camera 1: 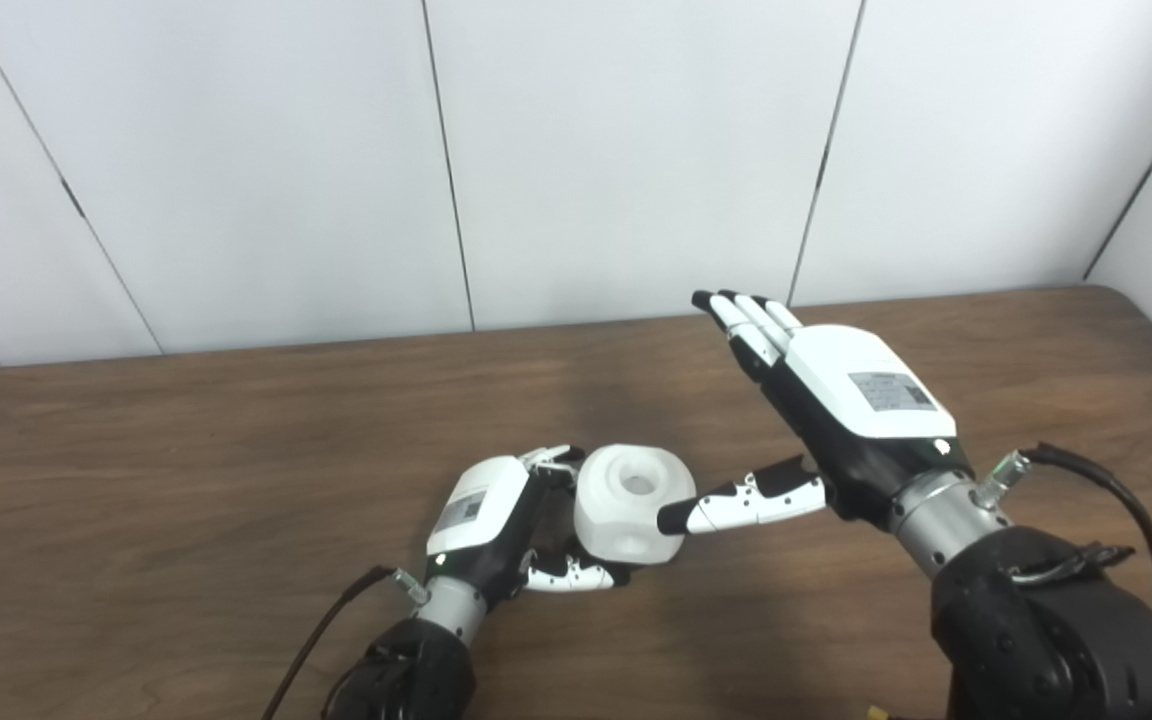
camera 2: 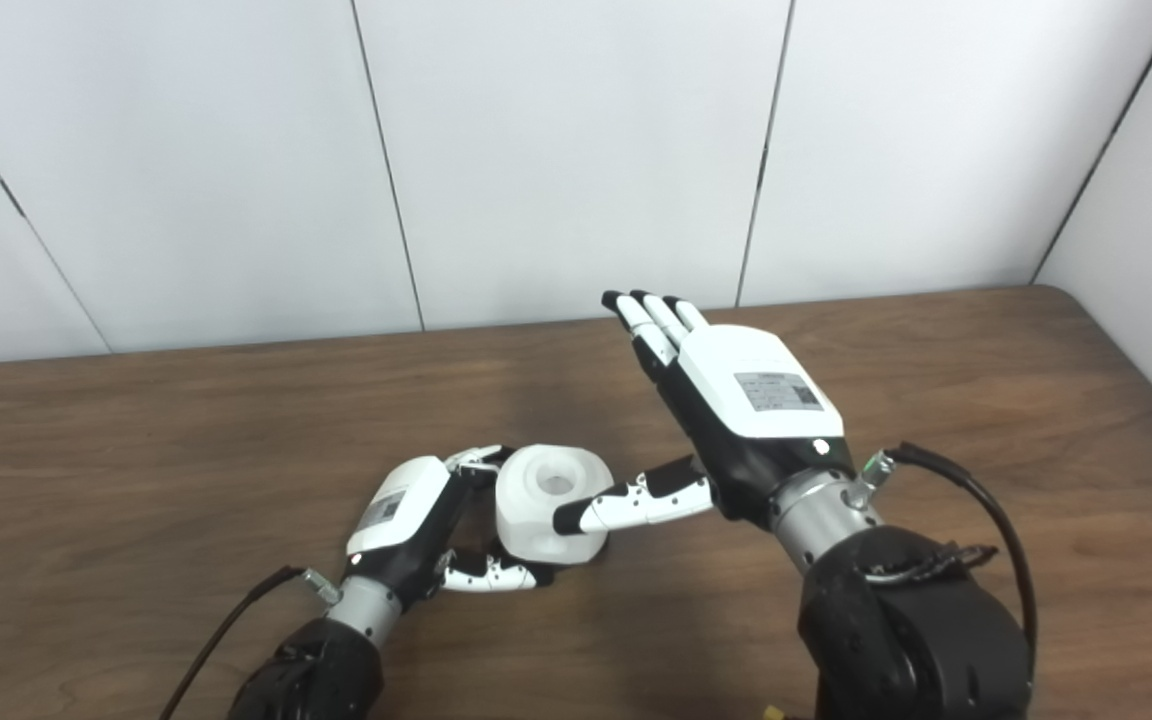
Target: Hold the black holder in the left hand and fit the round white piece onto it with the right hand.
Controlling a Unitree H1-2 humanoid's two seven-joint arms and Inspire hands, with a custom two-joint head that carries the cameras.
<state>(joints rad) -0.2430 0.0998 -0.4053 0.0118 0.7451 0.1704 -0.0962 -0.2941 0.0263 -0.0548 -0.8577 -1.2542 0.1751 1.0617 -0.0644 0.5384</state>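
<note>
The white piece [camera 1: 631, 503], a rounded block with a round recess in its top, sits low over the table [camera 1: 186, 450] near the middle of its front half. The left hand [camera 1: 491, 520] lies beside it on its left, fingers curled round its far side and thumb tucked under its near edge, so the hand clasps it. The black holder cannot be made out; if it lies beneath the piece or inside the left hand, both hide it. The right hand [camera 2: 736, 410] is raised to the right of the piece, palm turned left, its fingers [camera 2: 651, 320] straight, close together and pointing up and away, holding nothing. Its thumb [camera 2: 626, 505] juts out sideways, and the dark tip reaches the right side of the piece; whether it touches cannot be told. A black cable [camera 1: 1116, 500] loops off the right wrist, and another [camera 2: 226, 625] trails from the left wrist. The table is dark brown wood grain with a rounded far right corner. Behind it stand plain white wall panels [camera 1: 636, 150] split by thin dark seams.
</note>
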